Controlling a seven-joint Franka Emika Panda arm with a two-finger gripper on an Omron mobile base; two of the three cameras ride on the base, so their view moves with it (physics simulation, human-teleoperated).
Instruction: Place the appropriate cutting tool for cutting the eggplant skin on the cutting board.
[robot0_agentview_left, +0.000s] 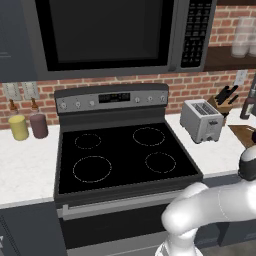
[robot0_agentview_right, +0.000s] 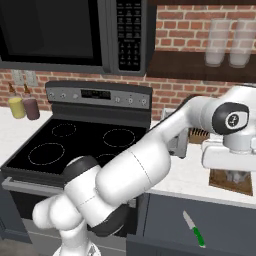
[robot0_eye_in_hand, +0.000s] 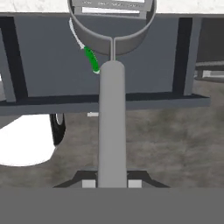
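A knife, slim with a silvery blade and a green handle, lies in an open grey drawer (robot0_agentview_right: 165, 244) under the counter. In the hand view the knife shows partly behind the round head of the cutting tool, a grey long-handled peeler (robot0_eye_in_hand: 112, 122). My gripper (robot0_eye_in_hand: 112, 183) is shut on that utensil's handle. In the right base view my gripper (robot0_agentview_right: 235, 176) hangs in front of the dark brown cutting board (robot0_agentview_right: 227, 184) on the counter right of the stove. The cutting board (robot0_agentview_left: 243, 134) also shows at the right edge of the left base view.
A silver toaster (robot0_agentview_left: 201, 120) and a tan knife block (robot0_agentview_left: 223, 102) stand between the black stove (robot0_agentview_left: 125, 155) and the board. Two bottles (robot0_agentview_left: 27, 125) sit left of the stove. A microwave (robot0_agentview_left: 110, 35) hangs above, and a shelf with glasses (robot0_agentview_right: 227, 42).
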